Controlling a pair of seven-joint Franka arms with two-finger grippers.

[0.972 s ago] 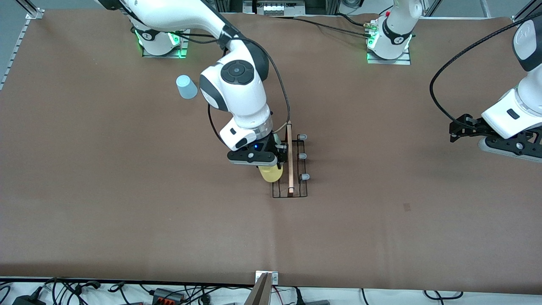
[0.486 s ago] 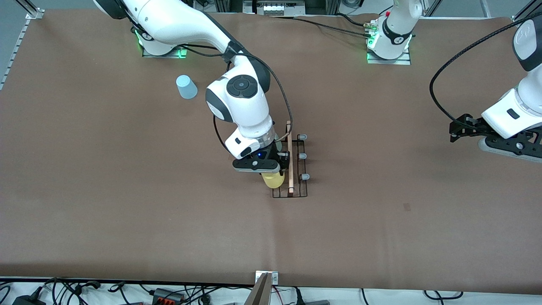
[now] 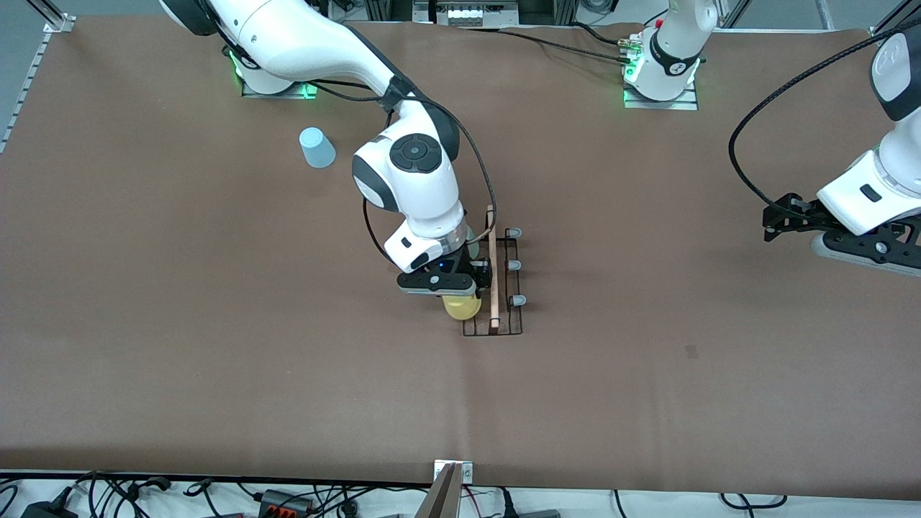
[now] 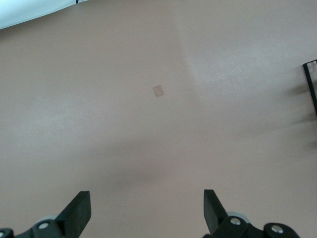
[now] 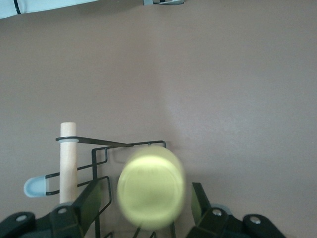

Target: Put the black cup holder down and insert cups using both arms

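Note:
The black cup holder (image 3: 506, 288) stands mid-table, its wooden rod handle (image 3: 493, 266) on top. A yellow cup (image 3: 461, 306) sits on the holder's side toward the right arm's end, at the end nearest the front camera. My right gripper (image 3: 460, 289) hangs over that cup. In the right wrist view its fingers stand open around the yellow cup (image 5: 150, 188), with a gap on each side, beside the handle (image 5: 67, 158). A light blue cup (image 3: 316, 147) stands upside down on the table, farther from the front camera. My left gripper (image 3: 777, 218) waits open at the left arm's end of the table.
Three grey-tipped pegs (image 3: 515, 266) stick out bare on the holder's side toward the left arm's end. A small dark mark (image 3: 691, 351) lies on the brown cloth. Cables run along the table's edge nearest the front camera.
My right gripper came down a little with the yellow cup onto the holder, and its fingers have parted from the cup. The left arm has not moved.

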